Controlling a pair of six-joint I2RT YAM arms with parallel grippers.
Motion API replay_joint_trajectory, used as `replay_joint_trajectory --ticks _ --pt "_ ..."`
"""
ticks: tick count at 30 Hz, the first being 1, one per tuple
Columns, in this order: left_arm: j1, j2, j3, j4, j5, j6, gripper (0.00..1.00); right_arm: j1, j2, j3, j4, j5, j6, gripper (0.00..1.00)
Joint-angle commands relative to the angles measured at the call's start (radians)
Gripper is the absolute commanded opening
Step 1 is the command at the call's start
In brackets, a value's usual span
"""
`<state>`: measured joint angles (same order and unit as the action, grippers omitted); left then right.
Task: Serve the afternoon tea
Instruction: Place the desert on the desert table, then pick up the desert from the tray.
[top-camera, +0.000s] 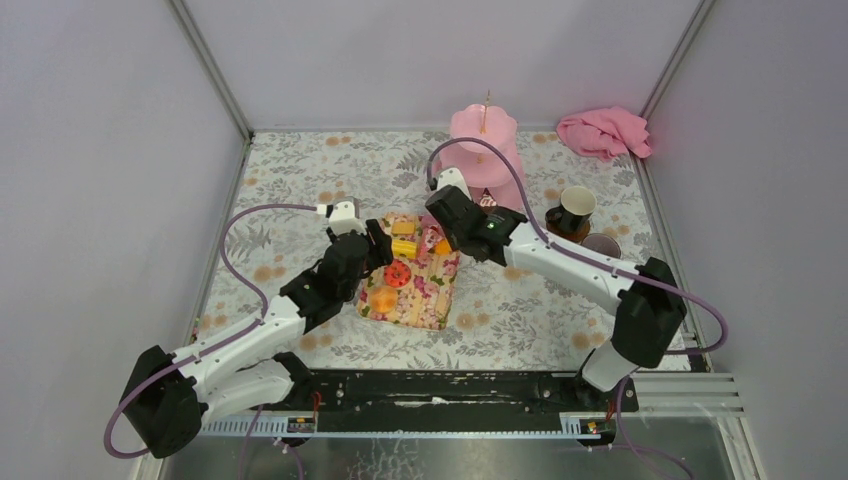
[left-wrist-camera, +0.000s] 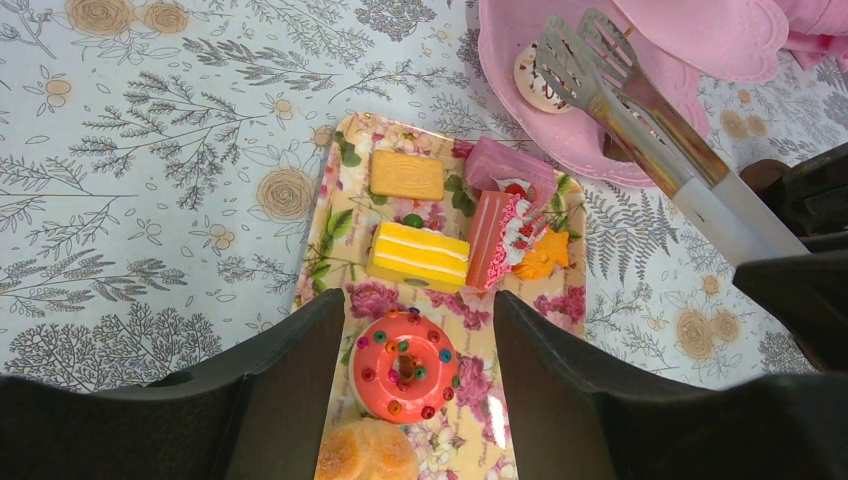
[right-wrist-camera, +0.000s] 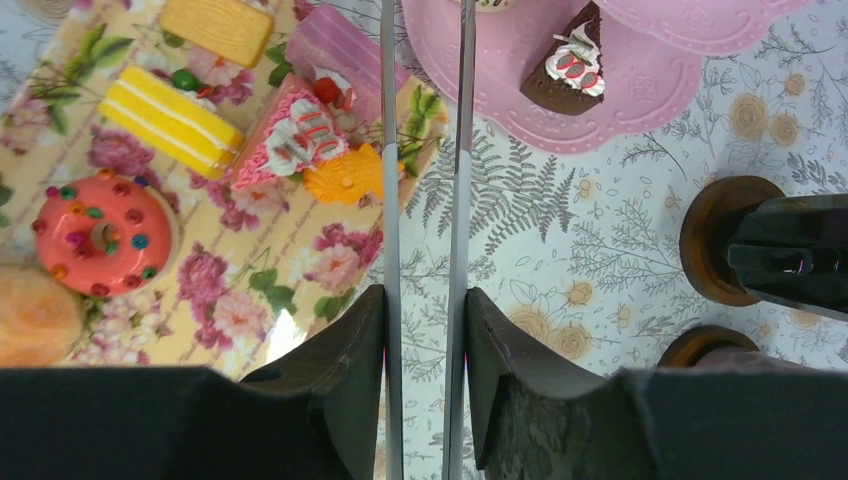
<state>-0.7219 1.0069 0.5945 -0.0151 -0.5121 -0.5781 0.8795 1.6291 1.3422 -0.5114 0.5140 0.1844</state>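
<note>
Nearest the arm bases, the left end effector (left-wrist-camera: 418, 310) hangs released over the near half of the floral tray (left-wrist-camera: 560, 300), holding nothing, its jaws standing either side of the red doughnut (left-wrist-camera: 403, 366). That looks like a line-up for a direct pick, or a way to steady the tray, and I cannot tell which. An orange bun (left-wrist-camera: 365, 452) lies closer in. Just past the doughnut lie the yellow cake (left-wrist-camera: 418, 256), a biscuit (left-wrist-camera: 407, 174) and the pink slice (left-wrist-camera: 498, 238), all on the tray and not yet served. At the tray's far right corner the right end effector (right-wrist-camera: 425, 300) is clenched on the tongs (left-wrist-camera: 640, 115). Its jaws squeeze the two blades partly together, and the tips reach toward the pink three-tier stand (top-camera: 485, 135), probably so cakes can be carried over without crushing. A chocolate slice (right-wrist-camera: 568, 68) already sits on the stand's bottom tier. Right of the stand, the black mug (top-camera: 575, 205) and grey mug (top-camera: 602, 244) stand on round wooden saucers, and a pink cloth (top-camera: 605, 132) lies crumpled in the far corner.
</note>
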Motion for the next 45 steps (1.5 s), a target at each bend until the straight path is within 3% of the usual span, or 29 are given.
replay_joint_trajectory --ticks 1,9,18,30,45 --pt "0.007 0.005 0.036 -0.013 -0.025 -0.01 0.64 0.046 -0.091 -0.02 0.03 0.01 0.025 0.34" --pt "0.007 -0.024 0.022 -0.062 -0.044 -0.065 0.64 0.143 -0.215 -0.061 -0.028 0.001 0.077 0.34" --pt "0.009 -0.059 -0.013 -0.15 -0.038 -0.186 0.64 0.228 -0.383 -0.163 -0.075 -0.109 0.206 0.34" --pt "0.035 -0.049 0.001 -0.463 -0.079 -0.516 0.6 0.303 -0.549 -0.336 -0.079 -0.22 0.345 0.34" --pt "0.069 -0.077 -0.115 -0.409 0.054 -0.702 0.57 0.364 -0.632 -0.454 -0.02 -0.348 0.459 0.35"
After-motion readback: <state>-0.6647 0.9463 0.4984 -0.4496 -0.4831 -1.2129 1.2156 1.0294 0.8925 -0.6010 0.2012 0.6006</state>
